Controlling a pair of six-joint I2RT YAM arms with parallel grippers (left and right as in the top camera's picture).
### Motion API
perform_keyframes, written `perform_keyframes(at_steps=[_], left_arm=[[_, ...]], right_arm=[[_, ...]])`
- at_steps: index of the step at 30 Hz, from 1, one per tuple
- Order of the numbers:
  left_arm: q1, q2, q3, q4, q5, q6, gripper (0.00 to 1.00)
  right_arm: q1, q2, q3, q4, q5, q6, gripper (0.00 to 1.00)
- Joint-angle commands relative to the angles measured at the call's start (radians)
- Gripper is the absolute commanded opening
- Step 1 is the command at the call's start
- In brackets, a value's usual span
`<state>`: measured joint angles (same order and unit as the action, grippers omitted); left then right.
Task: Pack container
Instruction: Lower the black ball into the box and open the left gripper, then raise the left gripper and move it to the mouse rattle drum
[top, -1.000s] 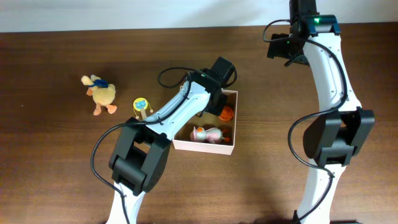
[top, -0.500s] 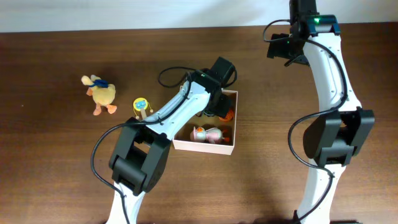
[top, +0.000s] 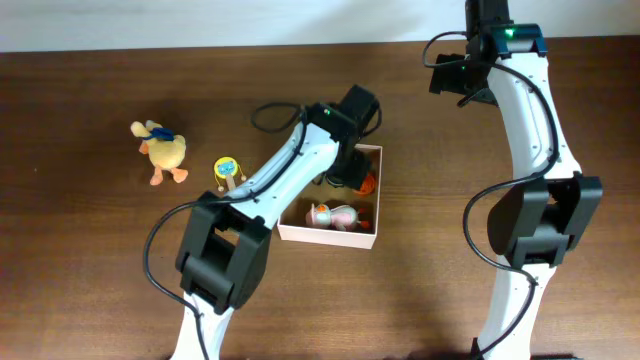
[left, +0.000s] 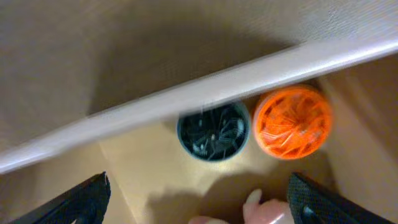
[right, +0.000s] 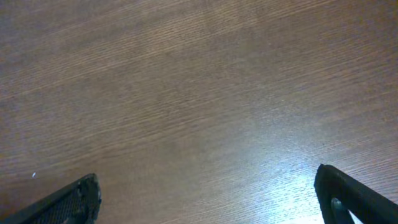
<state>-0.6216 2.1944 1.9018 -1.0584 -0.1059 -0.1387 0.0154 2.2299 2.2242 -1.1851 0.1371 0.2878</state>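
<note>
overhead / container: container (top: 330, 234) sits near the centre of the table (top: 90, 280); square, shallow, white outer walls, tan inside, open top.
overhead / contents: pink toy (top: 335, 216) lies at the box's 6 o'clock side; orange ball (top: 367, 183) in its 2 o'clock corner.
overhead / left arm: left arm (top: 295, 165) reaches across the box from 7 o'clock, wrist over the 12 o'clock wall; likely there to put items in.
overhead / unpacked: duck plush (top: 163, 152) and stick toy (top: 229, 171) at 9 o'clock of the box, on the table, apart from it; judged next to go in.
overhead / right arm: right arm (top: 530, 110) at 1 o'clock of the box, well away; probably parked clear of the left arm's work.
left wrist / claw: left gripper (left: 200, 202) jaws spread wide, nothing between them; looks down into the box.
left wrist / contents: dark ball (left: 212, 131) and orange ball (left: 291, 122) side by side, both against the white wall; pink toy at 6 o'clock frame edge, cut off.
left wrist / container look: wall is a blurred white band from 8 to 2 o'clock; tan floor below, room left.
right wrist / claw: right gripper (right: 210, 198) jaws wide, empty, over bare wood; container not in this view.
</note>
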Motion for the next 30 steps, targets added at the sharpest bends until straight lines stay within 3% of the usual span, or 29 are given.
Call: perform_keyframes(at_steps=[1, 11, 13, 19, 24, 30], left_arm=[[0.003, -0.008, 0.125, -0.046, -0.010, 0.035, 0.93], [0.024, -0.068, 0.327, -0.180, -0.117, 0.040, 0.93], [0.076, -0.097, 0.327, -0.195, -0.179, -0.035, 0.94], [0.267, -0.105, 0.326, -0.264, -0.175, -0.198, 0.94], [0.410, -0.089, 0.324, -0.332, -0.145, -0.227, 0.94], [0.466, -0.040, 0.299, -0.400, -0.083, -0.303, 0.94]], right_arm=[[-0.003, 0.004, -0.005, 0.000, 0.002, 0.009, 0.99], [-0.003, 0.004, -0.005, 0.000, 0.002, 0.009, 0.99], [-0.003, 0.004, -0.005, 0.000, 0.002, 0.009, 0.99], [-0.003, 0.004, -0.005, 0.000, 0.002, 0.009, 0.99], [-0.003, 0.004, -0.005, 0.000, 0.002, 0.009, 0.99], [-0.003, 0.004, -0.005, 0.000, 0.002, 0.009, 0.99]])
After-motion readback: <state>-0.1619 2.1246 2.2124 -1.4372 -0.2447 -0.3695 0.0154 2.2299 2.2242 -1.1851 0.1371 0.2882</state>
